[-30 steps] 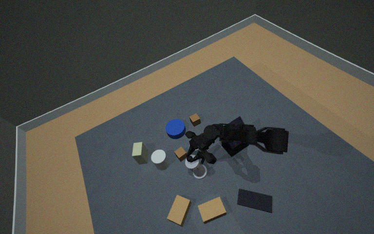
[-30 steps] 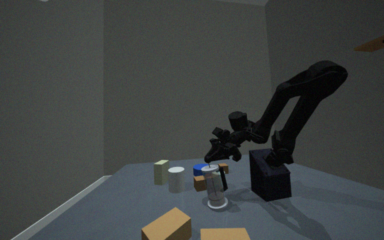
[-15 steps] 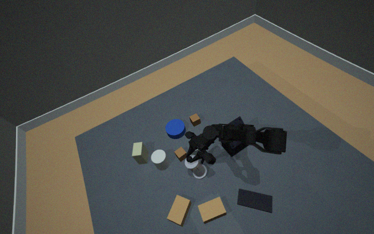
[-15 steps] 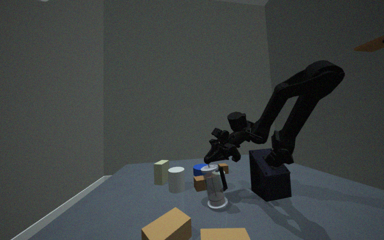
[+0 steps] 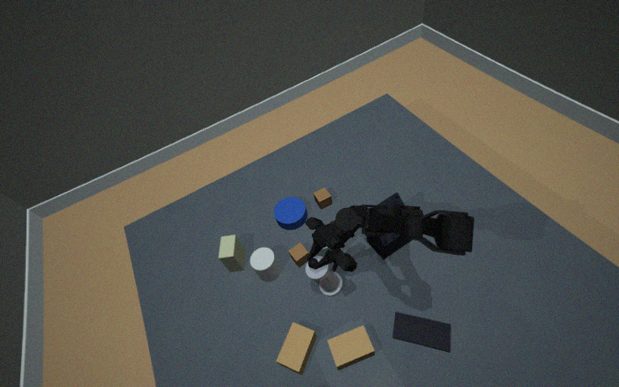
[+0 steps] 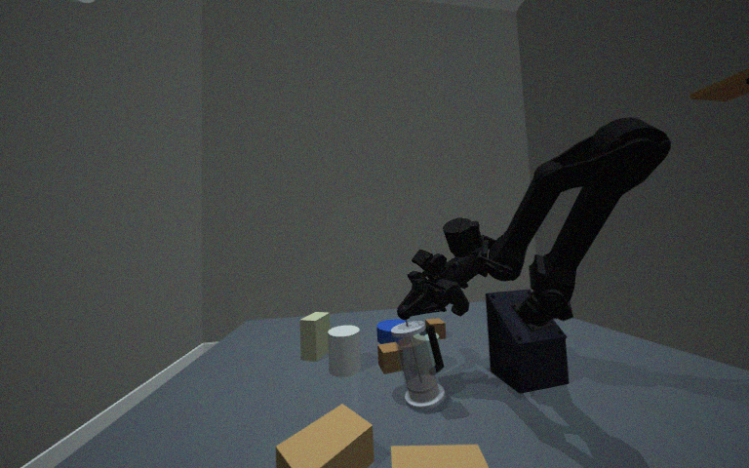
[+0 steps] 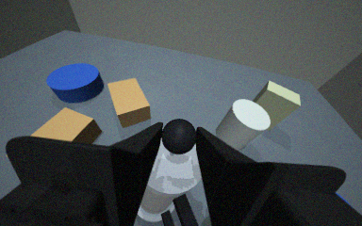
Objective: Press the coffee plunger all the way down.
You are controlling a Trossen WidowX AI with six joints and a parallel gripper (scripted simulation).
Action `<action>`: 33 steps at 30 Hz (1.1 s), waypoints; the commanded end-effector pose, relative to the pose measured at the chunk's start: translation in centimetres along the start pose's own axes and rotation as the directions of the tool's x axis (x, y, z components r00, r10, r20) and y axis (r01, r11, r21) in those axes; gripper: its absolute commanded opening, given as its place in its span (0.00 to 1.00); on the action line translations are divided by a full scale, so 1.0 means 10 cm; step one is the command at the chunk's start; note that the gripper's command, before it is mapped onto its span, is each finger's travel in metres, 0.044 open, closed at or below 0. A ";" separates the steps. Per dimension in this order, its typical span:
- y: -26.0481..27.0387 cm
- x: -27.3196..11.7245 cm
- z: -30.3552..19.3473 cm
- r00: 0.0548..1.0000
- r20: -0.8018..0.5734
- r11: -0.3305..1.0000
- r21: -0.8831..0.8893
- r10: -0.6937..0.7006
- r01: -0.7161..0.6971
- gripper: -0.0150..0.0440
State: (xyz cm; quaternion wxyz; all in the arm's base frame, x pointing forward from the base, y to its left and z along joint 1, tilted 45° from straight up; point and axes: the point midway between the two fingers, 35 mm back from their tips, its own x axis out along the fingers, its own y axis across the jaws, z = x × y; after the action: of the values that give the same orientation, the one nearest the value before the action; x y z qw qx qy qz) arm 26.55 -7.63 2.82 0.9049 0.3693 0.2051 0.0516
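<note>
Your gripper (image 7: 179, 141) is clamped on the plunger knob (image 7: 179, 135), round and likely slippery. The press (image 6: 419, 364) looks tall, light and tippy; push straight down.

Matte black arm (image 6: 574, 181); boxy dark base (image 6: 526, 347)

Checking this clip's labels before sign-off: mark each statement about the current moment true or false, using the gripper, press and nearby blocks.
1. The gripper is shut on the plunger knob. True.
2. The coffee press lies on its side. False: it stands upright.
3. The blue disc sits on top of the white cylinder. False: they stand apart on the table.
4. The pale green block is beside the white cylinder. True.
5. The gripper hangs far above the press lid. False: it is just above it.
</note>
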 end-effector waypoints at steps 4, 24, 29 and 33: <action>0.00 0.00 0.00 1.000 0.000 1.000 0.000 0.000 0.000 0.64; -0.02 -0.02 0.23 1.000 0.013 0.999 0.028 -0.015 0.014 1.00; -0.02 -0.27 0.39 1.000 -0.016 1.000 0.015 -0.019 0.019 1.00; 0.10 -0.53 0.51 1.000 -0.018 1.000 0.012 -0.005 0.006 1.00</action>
State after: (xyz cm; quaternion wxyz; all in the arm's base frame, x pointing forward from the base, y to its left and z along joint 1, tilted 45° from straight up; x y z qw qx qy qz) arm 25.90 -10.49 5.17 0.8970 0.3810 0.2203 0.0413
